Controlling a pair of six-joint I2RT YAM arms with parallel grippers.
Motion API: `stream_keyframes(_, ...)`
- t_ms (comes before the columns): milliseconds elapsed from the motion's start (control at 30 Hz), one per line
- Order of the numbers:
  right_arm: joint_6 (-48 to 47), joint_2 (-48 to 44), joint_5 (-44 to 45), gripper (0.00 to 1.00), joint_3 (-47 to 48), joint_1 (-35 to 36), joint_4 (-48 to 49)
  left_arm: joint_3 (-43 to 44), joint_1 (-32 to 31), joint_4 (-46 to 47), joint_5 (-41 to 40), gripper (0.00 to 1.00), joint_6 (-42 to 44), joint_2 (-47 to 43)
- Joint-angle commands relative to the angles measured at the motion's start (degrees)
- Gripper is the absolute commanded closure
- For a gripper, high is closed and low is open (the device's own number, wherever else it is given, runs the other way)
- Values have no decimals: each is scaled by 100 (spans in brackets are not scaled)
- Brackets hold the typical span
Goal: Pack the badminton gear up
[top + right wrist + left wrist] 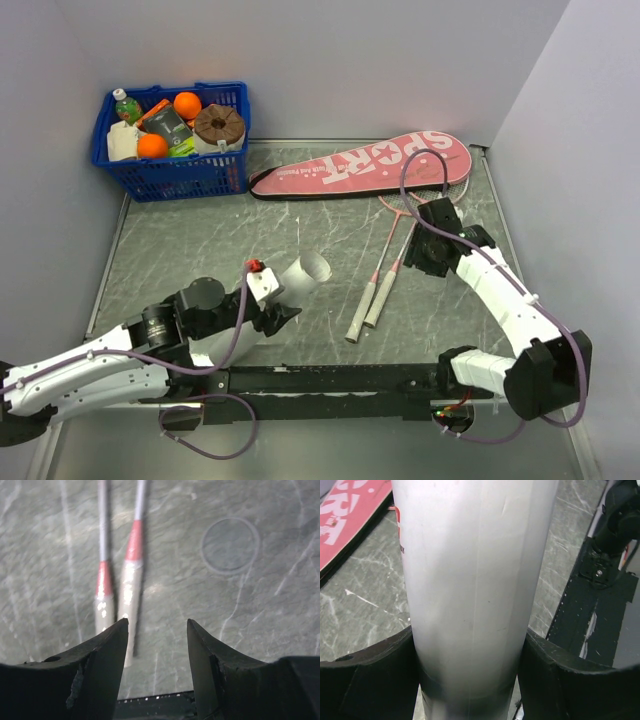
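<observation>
Two rackets (132,575) ahead-left of parted right gripper (157,626); tube (475,570) clamped in left gripper (470,672).

Even, soft overhead light, faint shadows, mild sheen on the close, slightly blurred tube (475,580).
</observation>
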Motion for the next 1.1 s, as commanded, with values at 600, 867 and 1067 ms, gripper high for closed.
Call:
stream_keyframes(600, 38, 1897, 19, 45, -402, -1365, 1261, 134, -75, 472, 302, 99, 981, 1314)
stream_keyframes(867, -59, 2468, -52, 48, -200, -1383, 1359, 36, -119, 481, 276, 99, 902, 1305)
stream_keyframes(1067, -94, 2680, -8, 57, -226, -1392, 1429, 54, -128, 490, 302, 99, 849, 1332)
